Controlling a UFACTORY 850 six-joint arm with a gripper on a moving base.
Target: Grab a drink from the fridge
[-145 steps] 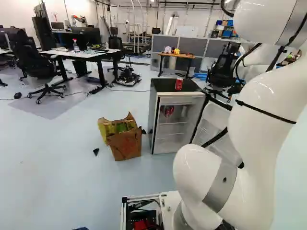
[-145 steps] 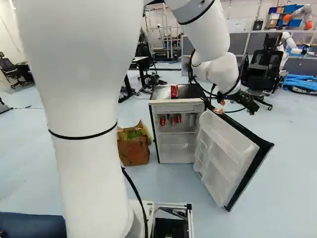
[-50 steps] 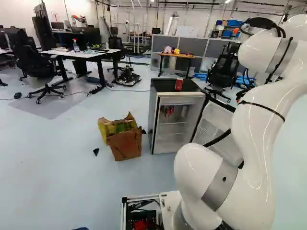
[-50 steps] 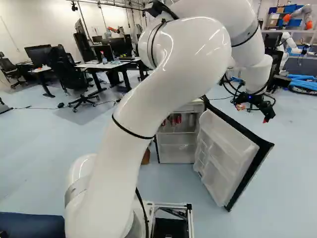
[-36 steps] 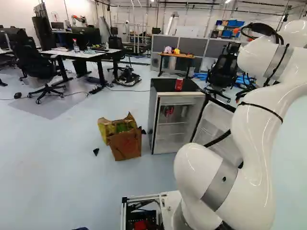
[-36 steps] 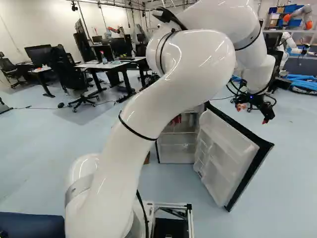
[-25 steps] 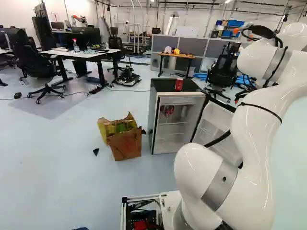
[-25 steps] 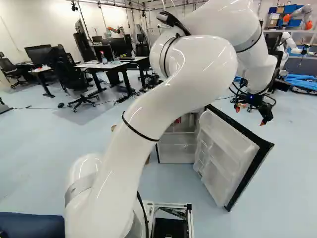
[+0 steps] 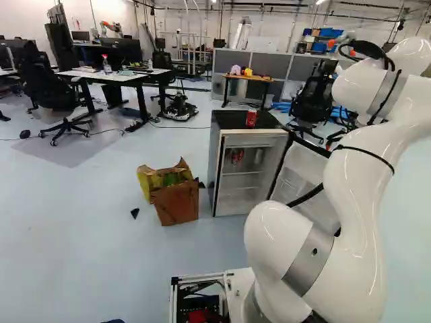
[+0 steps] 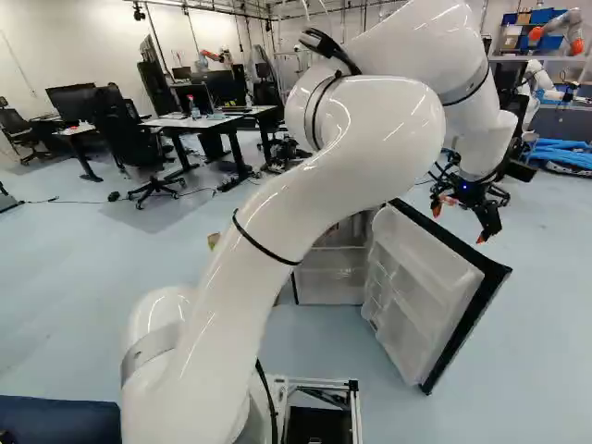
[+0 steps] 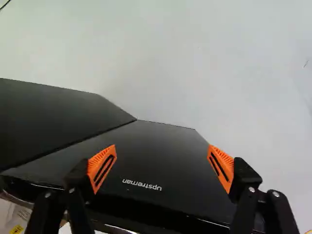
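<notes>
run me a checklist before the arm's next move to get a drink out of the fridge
1. Fridge door open: ok, it stands wide open.
2. Drink available inside: ok, a red can shows in the upper part.
3. Pincer open and empty: ok, nothing between its orange pads.
4. Pincer lined up with the can inside: not ok, it hangs on the door's outer side.
5. Straight path to the shelves: not ok, the door appears to be in the way.
6. Can inside within reach: cannot tell.
</notes>
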